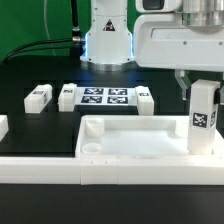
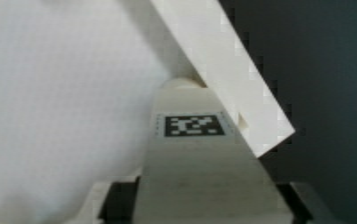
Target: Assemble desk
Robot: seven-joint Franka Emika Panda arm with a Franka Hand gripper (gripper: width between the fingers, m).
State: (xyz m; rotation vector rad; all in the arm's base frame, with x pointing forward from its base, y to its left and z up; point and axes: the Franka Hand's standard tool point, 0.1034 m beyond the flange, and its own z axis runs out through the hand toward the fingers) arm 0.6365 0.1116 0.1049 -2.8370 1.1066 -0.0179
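The white tray-like tabletop (image 1: 140, 138) lies on the black table with its raised rim up and a round corner socket (image 1: 95, 127) showing. My gripper (image 1: 203, 82) is shut on a white square leg (image 1: 204, 115) with a black-and-white tag and holds it upright over the tabletop's corner at the exterior view's right. In the wrist view the leg (image 2: 201, 165) runs out from between my fingers (image 2: 125, 200), tag facing the camera, above the tabletop's rim (image 2: 228, 70). Three more legs lie flat behind the tabletop, two left of the marker board and one at its right.
The marker board (image 1: 103, 97) lies at the back centre, before the arm's base (image 1: 108, 45). A white leg (image 1: 67, 96) lies at its left. A long white border rail (image 1: 60, 170) runs along the front. Another white part (image 1: 3, 127) shows at the left edge.
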